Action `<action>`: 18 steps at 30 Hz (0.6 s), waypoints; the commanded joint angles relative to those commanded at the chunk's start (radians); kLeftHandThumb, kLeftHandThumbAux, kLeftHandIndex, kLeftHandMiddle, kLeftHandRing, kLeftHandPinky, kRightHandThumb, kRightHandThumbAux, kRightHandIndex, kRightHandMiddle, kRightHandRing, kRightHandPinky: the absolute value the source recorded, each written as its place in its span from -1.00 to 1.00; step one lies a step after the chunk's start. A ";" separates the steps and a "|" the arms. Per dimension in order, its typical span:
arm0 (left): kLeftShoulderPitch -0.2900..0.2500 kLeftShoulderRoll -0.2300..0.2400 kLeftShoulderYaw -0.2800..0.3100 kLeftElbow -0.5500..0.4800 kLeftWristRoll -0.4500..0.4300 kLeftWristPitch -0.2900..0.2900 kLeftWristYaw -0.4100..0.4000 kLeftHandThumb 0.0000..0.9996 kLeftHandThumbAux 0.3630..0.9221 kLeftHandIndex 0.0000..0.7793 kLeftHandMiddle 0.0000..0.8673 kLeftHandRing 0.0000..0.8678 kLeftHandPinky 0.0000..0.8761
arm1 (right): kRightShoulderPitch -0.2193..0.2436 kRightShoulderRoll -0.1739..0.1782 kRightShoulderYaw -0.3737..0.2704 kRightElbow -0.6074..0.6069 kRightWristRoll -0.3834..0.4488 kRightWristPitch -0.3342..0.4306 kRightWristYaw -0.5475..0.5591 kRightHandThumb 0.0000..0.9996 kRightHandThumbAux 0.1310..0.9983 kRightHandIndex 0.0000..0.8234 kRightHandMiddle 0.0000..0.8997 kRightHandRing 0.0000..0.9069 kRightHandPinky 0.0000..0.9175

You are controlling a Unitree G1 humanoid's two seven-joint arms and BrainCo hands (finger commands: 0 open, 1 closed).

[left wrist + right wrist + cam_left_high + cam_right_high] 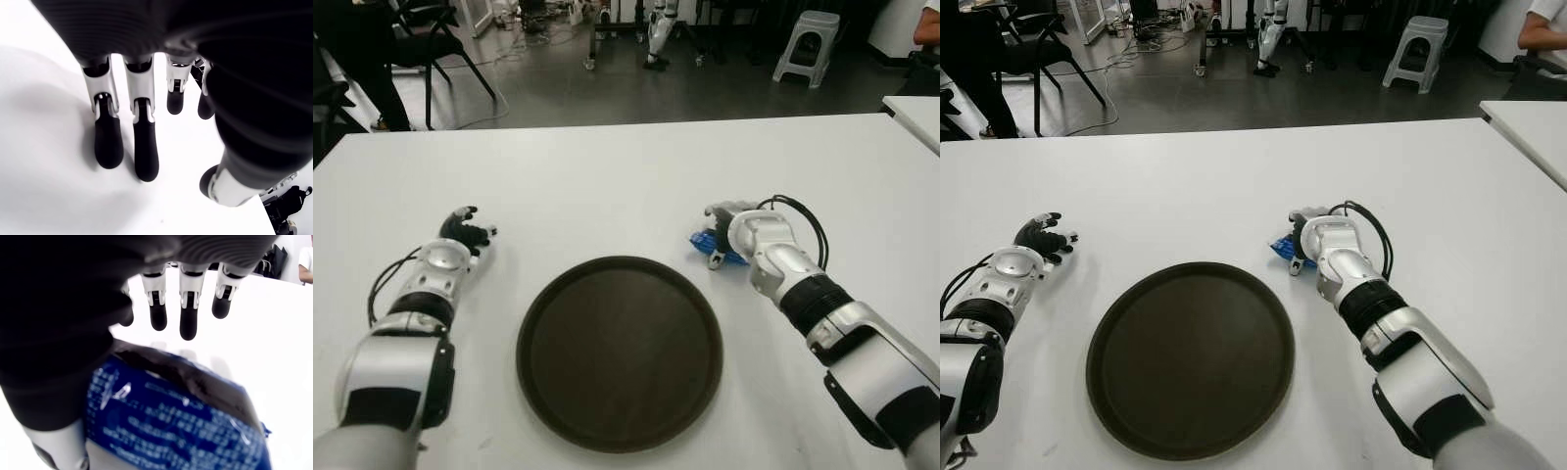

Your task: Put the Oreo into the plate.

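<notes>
My right hand (729, 230) hovers over the blue Oreo pack (176, 426), fingers (188, 323) extended, grasping nothing, right of the plate (619, 351). My left hand (460, 235) lies released, left of the plate.

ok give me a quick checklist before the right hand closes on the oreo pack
1. Right hand over the blue Oreo pack: ok.
2. Fingers extended, not yet curled around the pack: ok, ready to close.
3. Pack lying on the white table, outside the plate: ok.
4. Plate beside the pack with nothing in it: ok.
5. Left hand to the left of the plate, fingers spread, holding nothing: ok.
6. Thumb contact on the pack: cannot tell.
</notes>
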 joint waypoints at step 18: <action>-0.001 -0.001 0.002 -0.002 -0.006 0.000 -0.006 -0.64 0.49 -0.81 -0.78 -0.71 -0.70 | -0.018 0.011 -0.008 0.016 0.027 0.062 0.034 -1.00 0.56 -0.77 -0.71 -0.73 -0.95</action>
